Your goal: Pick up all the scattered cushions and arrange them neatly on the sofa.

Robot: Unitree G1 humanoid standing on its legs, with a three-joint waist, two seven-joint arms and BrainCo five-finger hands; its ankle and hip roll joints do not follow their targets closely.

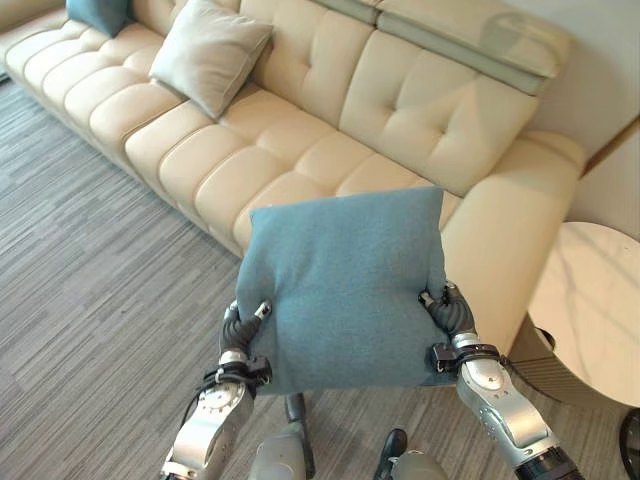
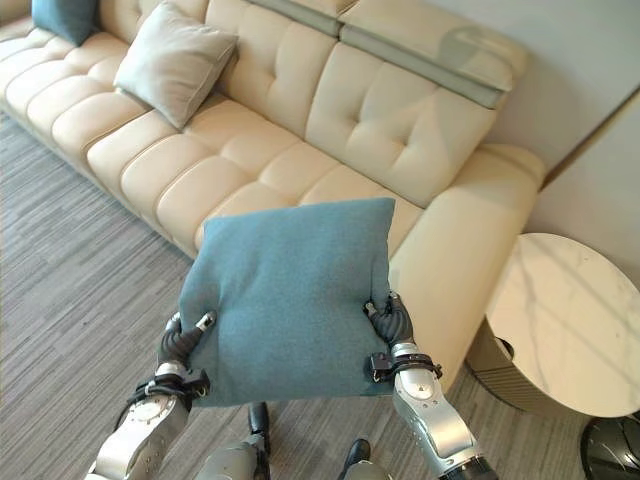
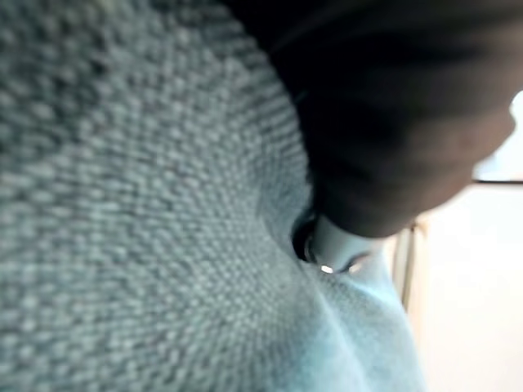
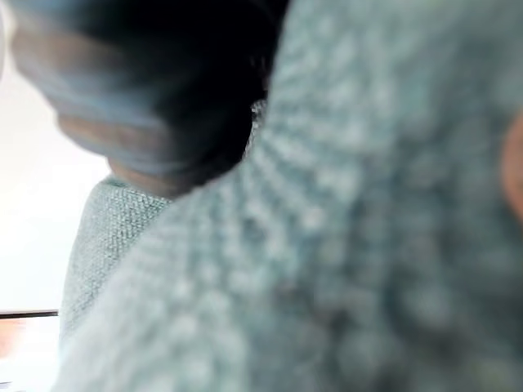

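A teal cushion (image 1: 340, 290) at centre frame is pinched by its sides between the left hand (image 1: 243, 330) and right hand (image 1: 450, 312), held off the floor before the cream sofa (image 1: 300, 150). Carrying step; next, lower it onto the seat near the grey cushion (image 1: 208, 52) at upper left.

Cream tufted sofa (image 1: 300, 150): seat cushions at its armrest end bare and open, just beyond the teal cushion (image 1: 340, 290) gripped between the left hand (image 1: 240, 335) and right hand (image 1: 452, 315). Grey-beige cushion (image 1: 208, 55) and a second teal cushion (image 1: 98, 14) occupy the sofa's far end. Round marble side table (image 1: 590, 310) stands beside the sofa's armrest (image 1: 510, 250), narrowing passage there; carpet (image 1: 90, 300) before the sofa lies open.
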